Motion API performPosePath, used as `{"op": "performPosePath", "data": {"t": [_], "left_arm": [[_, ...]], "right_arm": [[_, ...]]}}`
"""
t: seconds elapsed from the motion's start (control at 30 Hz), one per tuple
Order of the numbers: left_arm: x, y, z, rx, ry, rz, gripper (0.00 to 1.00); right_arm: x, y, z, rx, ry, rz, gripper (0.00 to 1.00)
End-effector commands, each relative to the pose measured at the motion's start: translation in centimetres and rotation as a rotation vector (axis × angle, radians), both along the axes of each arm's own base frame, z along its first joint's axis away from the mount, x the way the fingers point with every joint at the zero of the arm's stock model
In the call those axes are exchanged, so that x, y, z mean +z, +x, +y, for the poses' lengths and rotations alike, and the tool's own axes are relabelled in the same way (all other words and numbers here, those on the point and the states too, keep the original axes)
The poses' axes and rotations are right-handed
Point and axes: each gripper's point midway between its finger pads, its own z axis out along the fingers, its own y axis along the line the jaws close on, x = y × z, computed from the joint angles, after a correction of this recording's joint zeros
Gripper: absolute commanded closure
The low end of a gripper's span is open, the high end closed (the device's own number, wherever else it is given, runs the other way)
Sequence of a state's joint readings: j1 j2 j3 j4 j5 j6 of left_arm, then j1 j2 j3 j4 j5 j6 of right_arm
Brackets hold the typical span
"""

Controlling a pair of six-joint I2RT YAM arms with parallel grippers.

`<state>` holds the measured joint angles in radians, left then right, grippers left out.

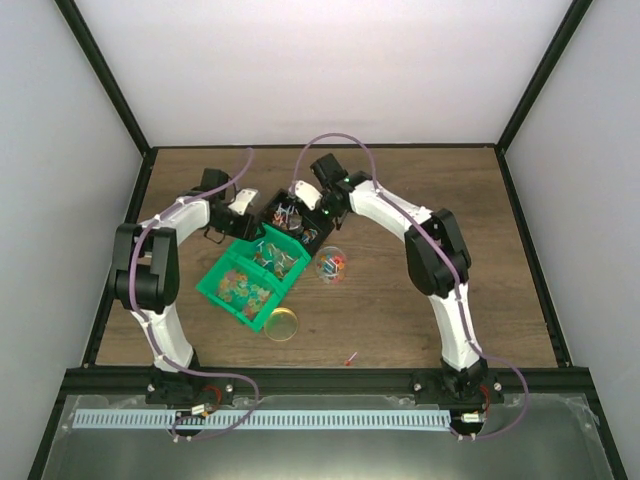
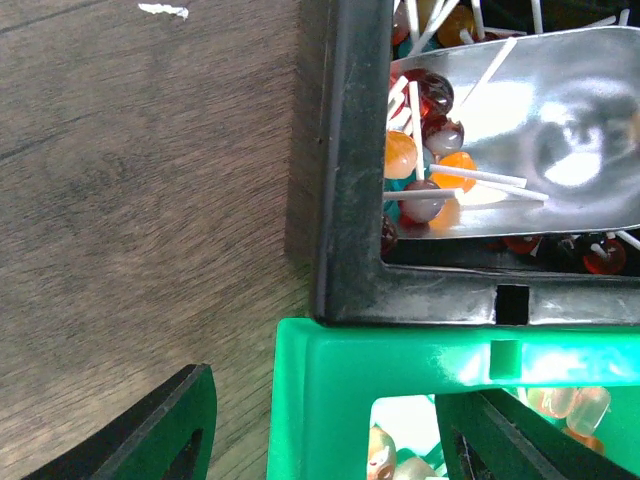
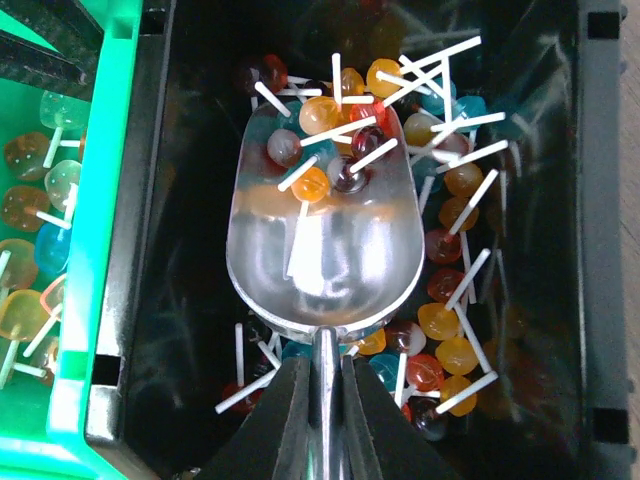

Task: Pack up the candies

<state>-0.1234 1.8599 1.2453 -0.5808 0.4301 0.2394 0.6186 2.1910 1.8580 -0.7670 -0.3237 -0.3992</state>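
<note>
Several candies [image 3: 322, 150] lie heaped at the front lip of the metal scoop [image 3: 325, 250], which sits inside the black bin [image 3: 130, 300] with room on both flanks before the walls. Many more sweets are scattered around and under it. The right gripper [image 3: 322, 400] is clamped tight on the scoop's thin handle, one finger pressed to each side. The black bin's edge touches the rim of the green bin [image 3: 95, 150], which holds further candies. The left gripper [image 2: 330, 430] has its jaws apart and straddles the green bin's corner wall. One finger is over the bare table [image 2: 130, 200] with a gap to the wall, and the other is inside the bin. From overhead, a clear round container [image 1: 331, 265] with candies stands just beside the bins. A gold lid [image 1: 281, 323] lies near the green bin's near corner, and one stray sweet [image 1: 351, 358] lies well apart, close to the table's near edge.
</note>
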Motion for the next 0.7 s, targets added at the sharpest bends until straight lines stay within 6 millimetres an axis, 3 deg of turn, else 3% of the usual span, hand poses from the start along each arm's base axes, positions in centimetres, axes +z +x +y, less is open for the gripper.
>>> {"op": "performPosePath", "data": {"t": [0.0, 0.3, 0.67], "left_arm": [[0.8, 1.4, -0.9, -0.025, -0.023, -0.048, 0.38], [1.3, 2.2, 0.1, 0.018, -0.03, -0.035, 0.37], [2.2, 2.6, 0.6, 0.027, -0.021, -0.044, 0.36]], "right_arm": [[-2.9, -2.6, 0.8, -0.01, 0.048, 0.076, 0.99], [3.3, -2.3, 1.8, -0.007, 0.268, -0.1, 0.99], [5.3, -0.6, 0.1, -0.087, 0.381, -0.102, 0.99]]}}
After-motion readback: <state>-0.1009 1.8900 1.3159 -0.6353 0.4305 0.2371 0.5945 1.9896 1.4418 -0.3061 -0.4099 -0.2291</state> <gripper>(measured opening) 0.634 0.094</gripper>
